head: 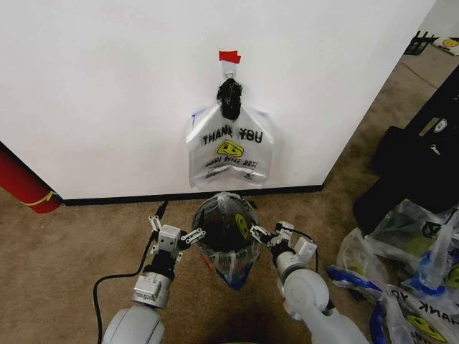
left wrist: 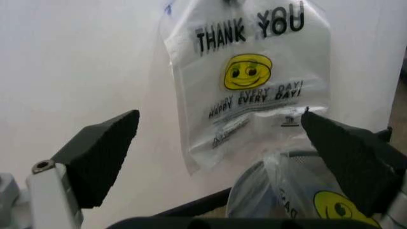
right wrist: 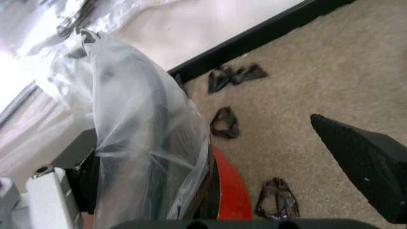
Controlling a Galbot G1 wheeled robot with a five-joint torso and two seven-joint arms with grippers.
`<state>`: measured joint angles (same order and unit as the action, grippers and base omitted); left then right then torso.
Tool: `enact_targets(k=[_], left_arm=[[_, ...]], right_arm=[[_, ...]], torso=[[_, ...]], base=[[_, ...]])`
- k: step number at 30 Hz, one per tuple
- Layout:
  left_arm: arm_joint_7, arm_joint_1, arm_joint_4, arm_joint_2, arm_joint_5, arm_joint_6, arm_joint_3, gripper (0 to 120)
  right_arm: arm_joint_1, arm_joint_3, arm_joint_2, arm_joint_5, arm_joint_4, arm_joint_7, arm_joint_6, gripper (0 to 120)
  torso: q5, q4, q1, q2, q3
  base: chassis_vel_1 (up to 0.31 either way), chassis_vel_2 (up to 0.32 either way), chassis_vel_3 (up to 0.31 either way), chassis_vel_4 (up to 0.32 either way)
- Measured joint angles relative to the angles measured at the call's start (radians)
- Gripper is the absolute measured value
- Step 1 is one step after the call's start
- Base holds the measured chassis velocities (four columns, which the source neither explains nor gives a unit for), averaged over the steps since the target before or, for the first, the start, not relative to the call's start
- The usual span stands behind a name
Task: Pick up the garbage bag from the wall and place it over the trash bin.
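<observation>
Bag on wall: the garbage bag [head: 230,149] hangs at centre frame in the head view, against the wall [head: 107,93], below a red tape strip [head: 229,56] and a black knotted bundle [head: 230,97].
Bin: the trash bin [head: 226,233] stands lower centre, already draped in a similar bag (smiley visible).
Left gripper [head: 173,236]: fingers spread, empty, just left of the bin.
Right gripper [head: 271,234]: jaws apart, film [right wrist: 137,143] lying against one finger, unclamped.
Handling: likely very light, limp and slippery, tearing easily.
Grip point: probably the gathered top near the bundle, or a side edge.
</observation>
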<state>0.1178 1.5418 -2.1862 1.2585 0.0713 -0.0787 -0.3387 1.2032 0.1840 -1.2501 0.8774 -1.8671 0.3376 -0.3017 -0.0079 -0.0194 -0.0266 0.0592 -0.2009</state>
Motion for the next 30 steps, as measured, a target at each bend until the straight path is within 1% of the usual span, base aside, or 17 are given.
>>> enact_targets(k=[1, 2, 6, 7, 10, 12, 14, 15, 18, 20, 22, 23, 24, 26, 27, 28, 30], left_arm=[[0.000, 0.002, 0.000, 0.000, 0.001, -0.001, 0.000, 100], [0.000, 0.002, 0.000, 0.000, 0.001, -0.001, 0.000, 100], [0.000, 0.006, 0.006, 0.004, 0.008, -0.004, 0.001, 100], [-0.001, 0.010, 0.010, 0.013, 0.020, -0.007, 0.005, 100], [-0.002, 0.015, 0.010, 0.015, 0.024, -0.008, 0.005, 100], [-0.002, 0.015, 0.010, 0.014, 0.024, -0.008, 0.004, 100], [-0.002, 0.019, 0.010, 0.013, 0.024, -0.008, 0.001, 100], [-0.002, 0.022, 0.010, 0.011, 0.024, -0.009, -0.001, 100], [-0.002, 0.026, 0.014, 0.011, 0.024, -0.011, -0.003, 100], [-0.002, 0.026, 0.016, 0.011, 0.025, -0.011, -0.002, 100], [-0.002, 0.024, 0.028, 0.015, 0.029, -0.013, 0.002, 100], [-0.002, 0.024, 0.028, 0.015, 0.029, -0.013, 0.002, 100], [-0.002, 0.021, 0.034, 0.018, 0.032, -0.014, 0.005, 100], [-0.002, 0.020, 0.035, 0.018, 0.033, -0.014, 0.005, 100], [-0.002, 0.019, 0.038, 0.020, 0.035, -0.015, 0.007, 100], [-0.002, 0.019, 0.038, 0.020, 0.035, -0.015, 0.007, 100], [-0.002, 0.017, 0.039, 0.020, 0.035, -0.015, 0.007, 100]], right_arm=[[-0.003, 0.014, 0.008, 0.033, -0.003, -0.030, -0.030, 100], [-0.003, 0.014, 0.008, 0.033, -0.003, -0.030, -0.030, 100], [-0.014, 0.059, 0.017, 0.130, -0.018, -0.120, -0.133, 100], [-0.028, 0.102, 0.006, 0.166, 0.015, -0.261, -0.180, 100], [-0.047, 0.137, -0.005, 0.146, 0.082, -0.406, -0.204, 100], [-0.052, 0.146, -0.007, 0.138, 0.098, -0.437, -0.208, 100], [-0.064, 0.171, -0.009, 0.119, 0.142, -0.517, -0.212, 100], [-0.075, 0.195, -0.009, 0.104, 0.182, -0.589, -0.211, 100], [-0.079, 0.224, -0.010, 0.096, 0.233, -0.694, -0.184, 100], [-0.077, 0.226, -0.011, 0.096, 0.237, -0.709, -0.177, 100], [-0.062, 0.221, -0.015, 0.097, 0.250, -0.774, -0.116, 100], [-0.062, 0.221, -0.015, 0.097, 0.250, -0.774, -0.116, 100], [-0.054, 0.213, -0.020, 0.100, 0.259, -0.810, -0.066, 100], [-0.053, 0.212, -0.021, 0.101, 0.261, -0.816, -0.058, 100], [-0.051, 0.206, -0.025, 0.121, 0.278, -0.860, 0.006, 100], [-0.051, 0.206, -0.025, 0.122, 0.278, -0.862, 0.009, 100], [-0.051, 0.204, -0.025, 0.135, 0.298, -0.908, 0.050, 100]], torso=[[-0.0001, 0.0001, 0.000, 0.000, 0.000], [-0.0001, 0.0001, 0.000, 0.000, 0.000], [-0.0001, 0.0001, 0.000, 0.000, 0.000], [0.0000, 0.0001, 0.000, 0.000, 0.000], [0.0000, 0.0001, 0.000, 0.000, 0.000], [0.0001, 0.0002, 0.000, 0.000, 0.000], [0.0000, 0.0002, 0.000, 0.000, 0.000], [-0.0001, 0.0001, 0.000, 0.000, 0.000], [0.0000, 0.0000, 0.000, 0.000, 0.000], [-0.0001, 0.0001, 0.000, 0.000, 0.000], [-0.0001, 0.0000, 0.000, 0.000, 0.000], [-0.0001, 0.0000, 0.000, 0.000, 0.000], [0.0000, 0.0001, 0.000, 0.000, 0.000], [0.0000, 0.0001, 0.000, 0.000, 0.000], [-0.0001, 0.0001, 0.000, 0.000, 0.000], [-0.0001, 0.0001, 0.000, 0.000, 0.000], [-0.0001, 0.0001, 0.000, 0.000, 0.000]], base=[[0.000, 0.000, 0.000, 0.000], [0.000, 0.000, 0.000, 0.000], [0.000, 0.000, 0.000, 0.000], [0.000, 0.000, 0.000, 0.000], [0.000, 0.000, 0.000, 0.000], [0.000, 0.000, 0.000, 0.000], [0.000, 0.000, 0.000, 0.000], [0.000, 0.000, 0.000, 0.000], [0.000, 0.000, 0.000, 0.000], [0.000, 0.000, 0.000, 0.000], [0.000, 0.000, 0.000, 0.000], [0.000, 0.000, 0.000, 0.000], [0.000, 0.000, 0.000, 0.000], [0.000, 0.000, 0.000, 0.000], [0.000, 0.000, 0.000, 0.000], [0.000, 0.000, 0.000, 0.000], [0.000, 0.000, 0.000, 0.000]])
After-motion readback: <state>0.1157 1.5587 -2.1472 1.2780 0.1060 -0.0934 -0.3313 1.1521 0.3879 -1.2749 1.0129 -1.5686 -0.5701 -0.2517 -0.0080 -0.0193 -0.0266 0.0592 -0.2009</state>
